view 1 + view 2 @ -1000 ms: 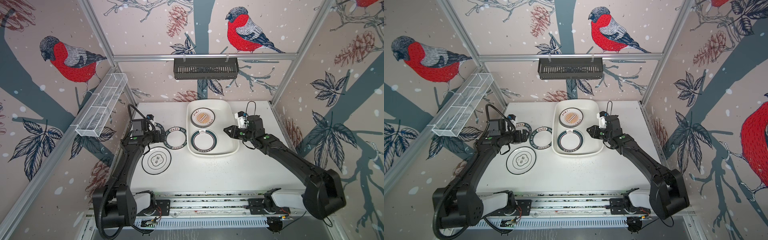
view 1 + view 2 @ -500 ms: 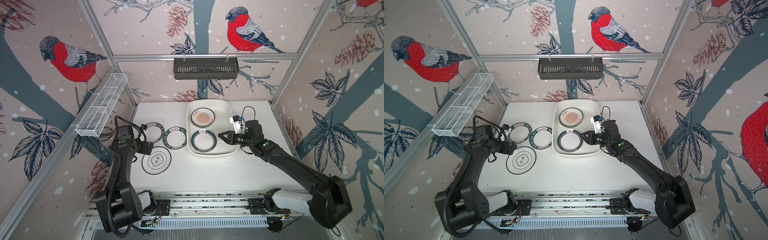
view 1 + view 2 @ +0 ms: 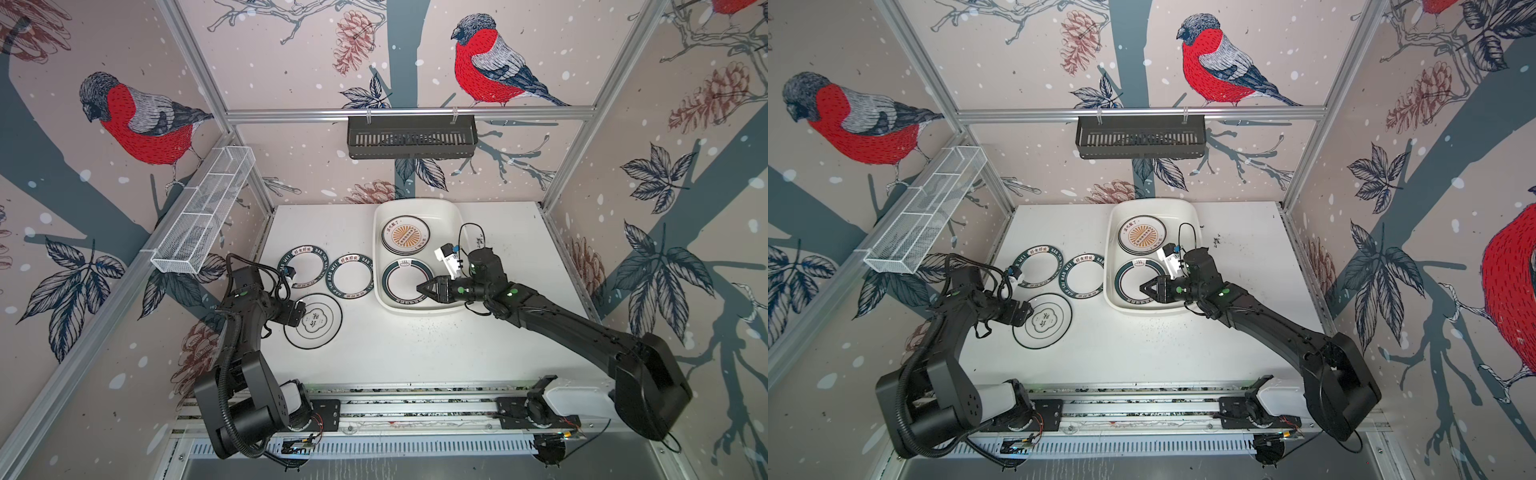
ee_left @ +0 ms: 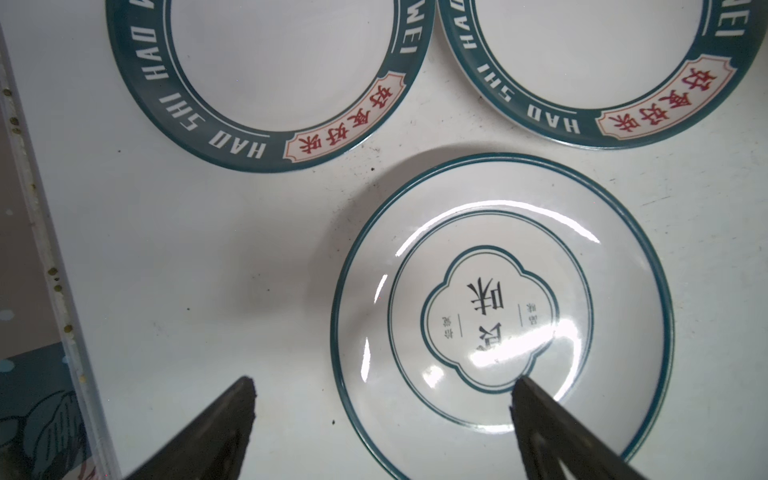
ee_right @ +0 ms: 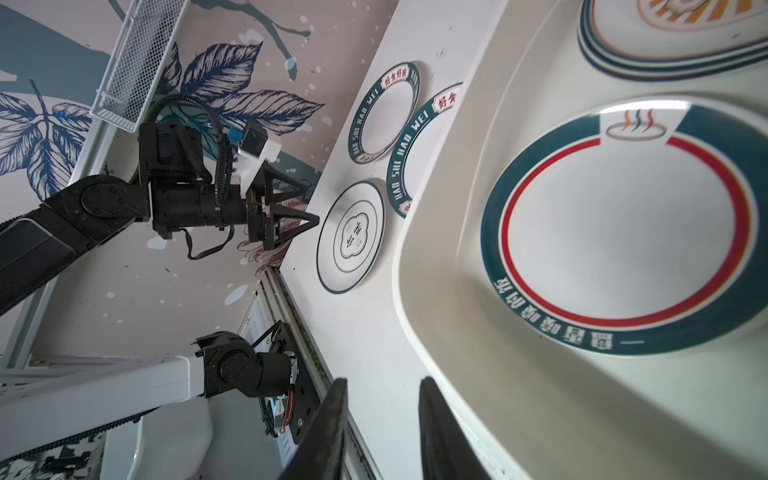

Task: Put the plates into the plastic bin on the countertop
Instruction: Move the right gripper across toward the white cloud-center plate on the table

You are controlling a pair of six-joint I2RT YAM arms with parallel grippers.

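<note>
Trouble, if it comes, looks likeliest at the left pincer (image 4: 384, 382). It hangs spread wide across the left edge of the flower plate (image 3: 312, 321), one finger over the glossy well and the other over bare counter (image 3: 415, 345). The plate lies flat and low, so I judge a closing finger may skid on the glaze or ride over the lip. That would shove it toward the two lettered plates (image 3: 302, 267), which sit just beyond it on the far side.

The right pincer (image 3: 419, 287) hovers inside the bin (image 3: 419, 204), over the near right edge of the green-ringed plate (image 3: 401, 276). Its jaws are only narrowly parted and grip nothing, and it could block an incoming plate.

The flower plate is white with a thin dark rim and a lobed outline at its centre. A sunburst stack (image 3: 405, 236) sits in the bin's far left part.
</note>
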